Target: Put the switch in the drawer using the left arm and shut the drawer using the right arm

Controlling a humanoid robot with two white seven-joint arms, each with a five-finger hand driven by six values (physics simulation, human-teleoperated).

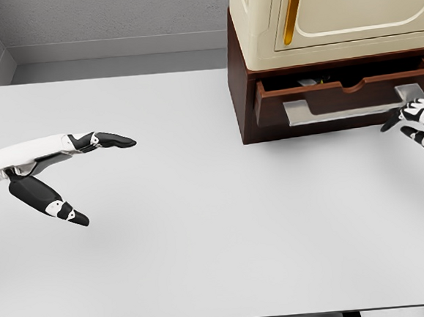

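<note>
Left hand (59,174) over the bare white table (204,240), fingers spread wide, holding nothing. Right hand (421,121) at right edge, just beside the drawer (339,97) handle (355,105); fingers loosely curled, nothing gripped. Drawer stands open, long axis left-right; small pale item inside, likely the switch (307,83), orientation unclear. Cream cabinet (332,9) on top.

drawer (339,98) far right on table (204,240)

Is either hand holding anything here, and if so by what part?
No. The left hand is open over bare table; the right hand is by the drawer handle, not gripping.
</note>
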